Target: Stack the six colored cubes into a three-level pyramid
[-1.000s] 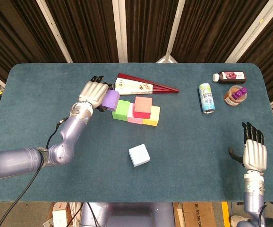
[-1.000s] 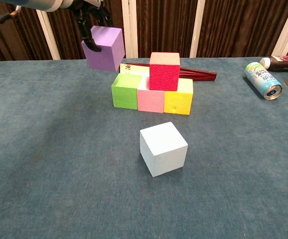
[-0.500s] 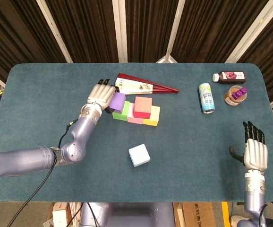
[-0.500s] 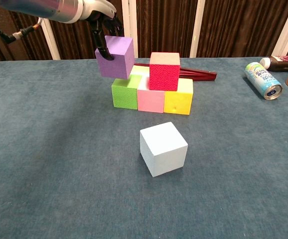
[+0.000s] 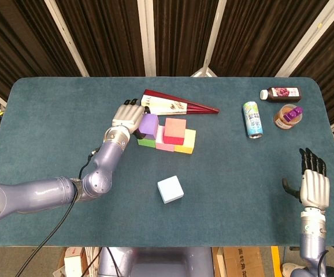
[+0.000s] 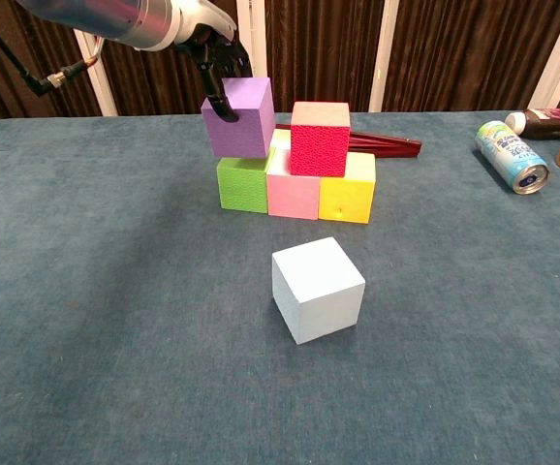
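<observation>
The left hand (image 5: 127, 115) gripped the purple cube (image 6: 238, 118), holding it on or just above the green cube (image 6: 243, 183) at the left end of the bottom row; whether the two touched could not be told. Next in that row sat the pink cube (image 6: 293, 193) and the yellow cube (image 6: 349, 199), with the red cube (image 6: 319, 138) resting on top across them. The pale blue cube (image 6: 318, 289) lay alone on the table (image 5: 51, 115), nearer the robot than the stack. The right hand (image 5: 313, 184) hung over the table's right edge, fingers apart and holding nothing.

Behind the stack lay a folded fan (image 5: 175, 106). At the far right, a drink can (image 5: 251, 119) lay on its side, beside a dark capped bottle (image 5: 281, 93), also lying down, and an orange jar (image 5: 286, 117) with a purple top; their contents could not be seen.
</observation>
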`<state>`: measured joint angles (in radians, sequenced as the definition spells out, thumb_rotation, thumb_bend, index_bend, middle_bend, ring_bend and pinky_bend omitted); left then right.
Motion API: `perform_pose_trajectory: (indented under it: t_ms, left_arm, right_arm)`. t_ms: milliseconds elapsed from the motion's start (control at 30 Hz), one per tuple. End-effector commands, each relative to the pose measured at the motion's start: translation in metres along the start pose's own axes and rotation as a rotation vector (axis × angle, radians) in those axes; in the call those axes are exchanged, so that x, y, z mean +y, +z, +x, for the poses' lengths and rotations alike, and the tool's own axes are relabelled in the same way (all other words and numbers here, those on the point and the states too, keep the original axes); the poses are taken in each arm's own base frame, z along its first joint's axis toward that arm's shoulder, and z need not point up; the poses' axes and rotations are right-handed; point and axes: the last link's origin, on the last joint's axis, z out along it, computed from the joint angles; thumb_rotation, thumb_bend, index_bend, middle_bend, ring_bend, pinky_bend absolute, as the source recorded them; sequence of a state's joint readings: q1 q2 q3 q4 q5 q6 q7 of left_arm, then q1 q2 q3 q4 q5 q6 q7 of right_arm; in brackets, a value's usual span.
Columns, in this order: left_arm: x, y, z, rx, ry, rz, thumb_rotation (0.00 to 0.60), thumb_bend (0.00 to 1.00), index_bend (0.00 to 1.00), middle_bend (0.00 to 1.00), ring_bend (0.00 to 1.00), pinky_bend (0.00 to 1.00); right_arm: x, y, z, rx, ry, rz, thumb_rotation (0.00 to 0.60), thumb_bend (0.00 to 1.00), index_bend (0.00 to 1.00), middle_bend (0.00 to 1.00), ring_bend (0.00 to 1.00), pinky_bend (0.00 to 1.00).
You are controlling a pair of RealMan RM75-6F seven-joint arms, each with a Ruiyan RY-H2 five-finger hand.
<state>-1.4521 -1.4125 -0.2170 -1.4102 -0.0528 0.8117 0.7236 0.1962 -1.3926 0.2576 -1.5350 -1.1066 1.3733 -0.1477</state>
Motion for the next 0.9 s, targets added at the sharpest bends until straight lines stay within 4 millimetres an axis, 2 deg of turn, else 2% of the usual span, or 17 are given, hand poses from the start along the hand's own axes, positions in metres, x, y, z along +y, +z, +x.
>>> perform_pose_trajectory:
  t_ms: [33, 567, 900]
  left_arm:
    - [0.003, 0.0, 0.001, -0.014, 0.009, 0.003, 0.6, 0.43, 0.33, 0.29, 0.0, 0.0]
    - [0.023, 0.006, 0.012, -0.009, 0.079, 0.036, 0.6, 0.43, 0.3, 0.27, 0.0, 0.0]
    - [0.029, 0.016, 0.007, -0.031, 0.076, 0.032, 0.6, 0.43, 0.3, 0.24, 0.0, 0.0]
  right_arm:
    - [0.0, 0.0, -0.001, -0.003, 0.0, 0.0, 0.6, 0.34, 0.01, 0.04, 0.0, 0.0]
    - [0.001, 0.002, -0.003, -0.018, -0.009, -0.007, 0.6, 0.34, 0.01, 0.04, 0.0, 0.0]
    - [0.002, 0.003, -0.003, -0.015, -0.019, -0.018, 0.6, 0.34, 0.01, 0.04, 0.0, 0.0]
